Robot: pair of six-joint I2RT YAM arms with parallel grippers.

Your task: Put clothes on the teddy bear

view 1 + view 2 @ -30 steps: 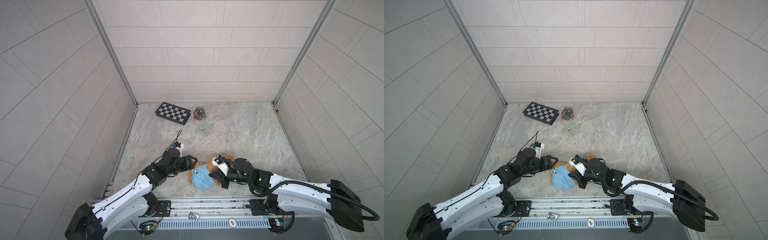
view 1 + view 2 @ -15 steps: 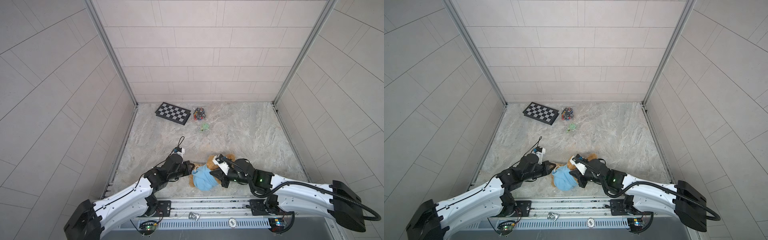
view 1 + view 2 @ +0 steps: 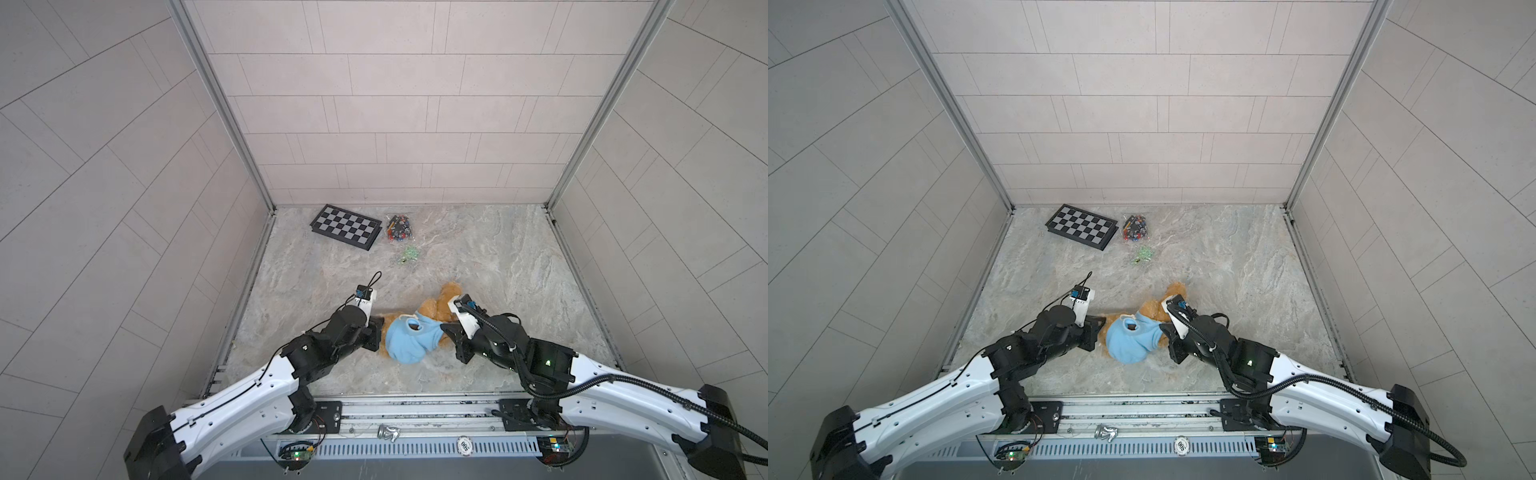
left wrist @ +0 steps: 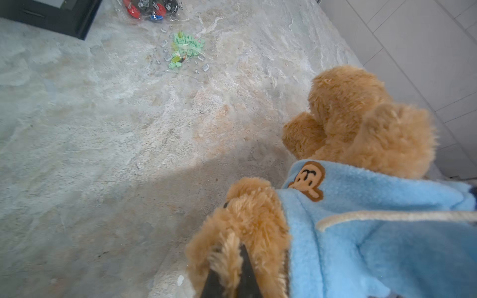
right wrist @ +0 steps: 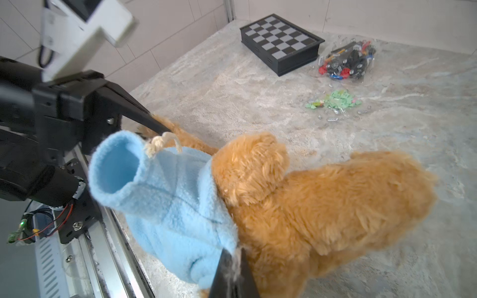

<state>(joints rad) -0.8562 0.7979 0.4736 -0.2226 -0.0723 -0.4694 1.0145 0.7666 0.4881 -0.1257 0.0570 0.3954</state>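
The teddy bear [image 5: 335,206] lies on its side on the bench [image 3: 498,257], well apart from the chessboard box [image 3: 345,227], out toward the robot's rail and between the two arms. A light blue hoodie [image 3: 409,340] covers its upper part. The tan rear and legs are bare and point back and to the right.

The left tool [image 4: 232,273] is clamped on a furry limb that sticks out beside the fleece, near the little bear-face patch [image 4: 308,180]. Whether that limb has come through a sleeve I cannot tell. The right tool [image 5: 235,268] is pinched together on the hoodie's lower edge, where blue meets fur.

To my eye the bear is light, squashy and floppy, so it will sag rather than hold a pose. Long pile could slip out of a shallow pinch, so I would grip a whole limb rather than the fur ends. The fleece looks stretchy and grippy, and its hem seems the best place to take it. The drawcord [image 5: 160,143] seems a poor handle.

One round opening of the hoodie gapes toward the rail, and nothing shows inside it but blue.

The chessboard box is shut, its contents hidden. Just beside it lies a clear bag [image 3: 400,227] of red, black and blue parts. A little nearer the bear sit small green bricks [image 3: 409,252], perhaps bagged too.
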